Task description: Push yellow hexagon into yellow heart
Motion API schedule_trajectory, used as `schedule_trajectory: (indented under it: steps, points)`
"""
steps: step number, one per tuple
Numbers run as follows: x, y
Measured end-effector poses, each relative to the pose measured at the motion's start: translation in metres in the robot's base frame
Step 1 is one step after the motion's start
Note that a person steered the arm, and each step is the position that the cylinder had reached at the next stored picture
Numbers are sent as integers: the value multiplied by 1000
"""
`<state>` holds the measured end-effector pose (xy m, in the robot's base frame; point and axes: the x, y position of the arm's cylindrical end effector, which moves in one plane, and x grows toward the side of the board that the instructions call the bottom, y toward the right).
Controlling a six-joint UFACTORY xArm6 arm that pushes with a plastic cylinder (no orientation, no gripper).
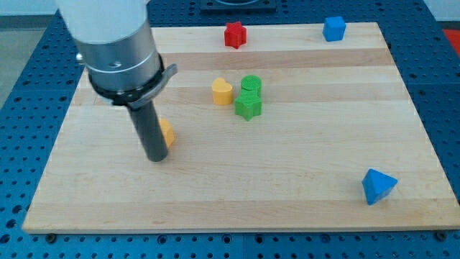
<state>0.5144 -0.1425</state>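
A pale wooden board (287, 187) fills most of the view and rests on a blue perforated surface (29, 86), whose dotted pattern shows around all four edges. Next largest is the robot arm (115, 43), a wide grey and white cylinder entering from the view's top left; its upper part is cut off by the frame. From it a straight dark rod hangs down to my tip (157, 158), which meets the board toward the left edge, roughly midway between the top and bottom edges. This arm carries no jaws or clamp, only the plain rod, so nothing is grasped. Just on the view's right of the rod, touching it or nearly so, sits the yellow hexagon (167, 133); most of it is hidden behind the rod, and its shape cannot be confirmed from the sliver showing. Near the bottom right corner lies a blue triangular block (378, 186). Near the top right corner sits a blue block (333, 28), its outline hard to read. At the top edge, near the middle, is a red star-like block (235, 34). Toward the board's centre, the yellow heart (222, 91) stands just left of two green blocks: a green cylinder (251, 84) and, touching it below, a green star (248, 106).
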Motion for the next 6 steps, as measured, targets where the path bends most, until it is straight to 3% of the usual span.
schedule_trajectory:
  steps: [1,2,3,4,5,6]
  points:
    - [14,-62]
    - [-2,-75]
    - [-34,-12]
    - [-40,27]
    - [-16,11]
    - [-2,32]
